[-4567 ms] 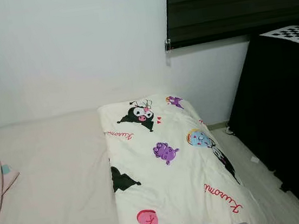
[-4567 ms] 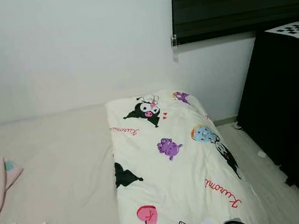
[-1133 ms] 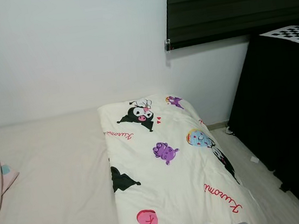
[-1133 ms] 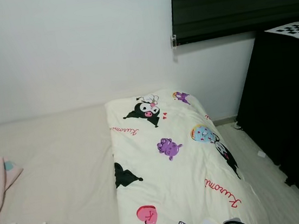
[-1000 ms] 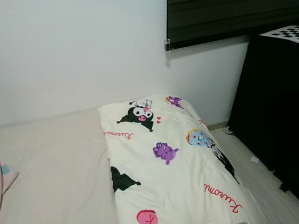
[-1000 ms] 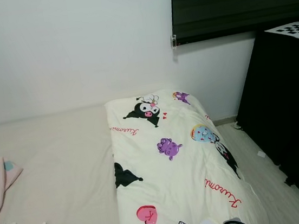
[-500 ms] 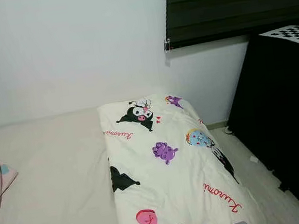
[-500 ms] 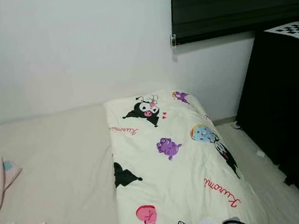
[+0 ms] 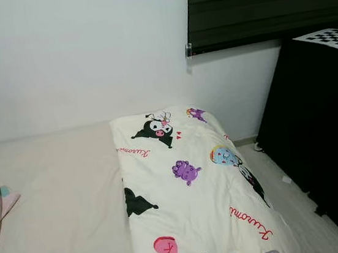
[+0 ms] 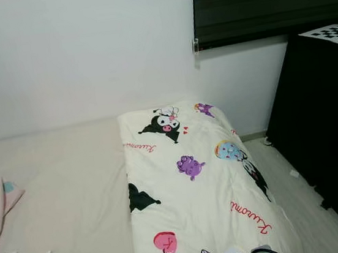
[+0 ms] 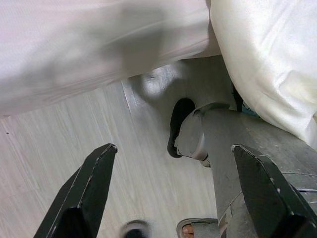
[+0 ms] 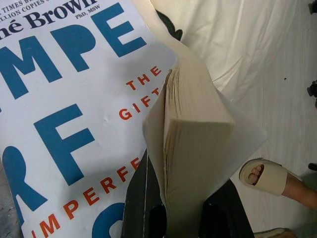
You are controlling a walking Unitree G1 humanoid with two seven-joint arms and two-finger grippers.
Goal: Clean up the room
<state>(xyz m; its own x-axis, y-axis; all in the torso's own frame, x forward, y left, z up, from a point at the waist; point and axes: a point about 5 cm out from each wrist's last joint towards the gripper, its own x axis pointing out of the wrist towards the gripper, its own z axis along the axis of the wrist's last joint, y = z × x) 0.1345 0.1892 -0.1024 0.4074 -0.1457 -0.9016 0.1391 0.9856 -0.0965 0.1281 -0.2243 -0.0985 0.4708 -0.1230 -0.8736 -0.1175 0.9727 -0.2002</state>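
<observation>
One right gripper (image 12: 181, 218) clamps book (image 12: 74, 99) upright.

On the book (image 12: 74, 114) cover I could read "Brown" and "PhD, MSW" in black, big blue letters "MPE", "RF", and in red "THE", "GIFT", "IMPERFE". At its top edge I saw "TIMES" and "ILLION COPIES", cut off. On the blanket (image 9: 189, 192) a red script word stood, perhaps "Kuromi".

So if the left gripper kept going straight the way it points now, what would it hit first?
Probably the bare floor: the open left gripper points down at it, with the robot's leg just beside that line. Depth is unclear.
</observation>
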